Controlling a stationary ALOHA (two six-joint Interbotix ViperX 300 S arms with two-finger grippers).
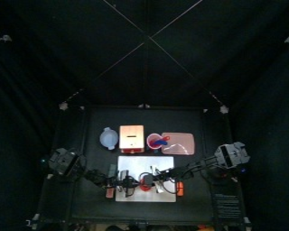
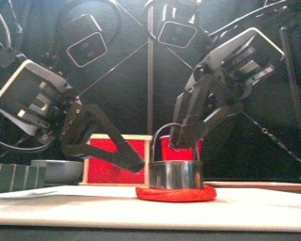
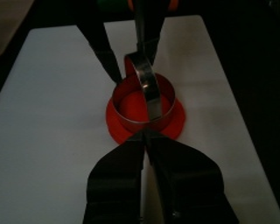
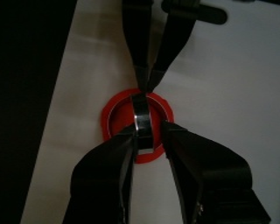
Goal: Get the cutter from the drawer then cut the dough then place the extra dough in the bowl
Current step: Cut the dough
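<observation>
A round metal cutter (image 2: 176,174) stands on a flat red dough disc (image 2: 176,194) in the middle of the white cutting board (image 2: 65,202). My right gripper (image 4: 143,131) comes down from the right and is open around the cutter's wire handle (image 2: 167,130) above the ring. My left gripper (image 3: 149,144) is shut, with its tips low at the left side of the cutter, near the dough's edge (image 3: 122,131). Those tips touch the cutter. In the top view both grippers meet over the board (image 1: 141,162).
Behind the board stand the blue-grey bowl (image 1: 107,138) at the left, the wooden box (image 1: 133,138) with its red drawer front (image 2: 116,155) in the middle, and the cup holding toys and the pink tray (image 1: 183,143) at the right.
</observation>
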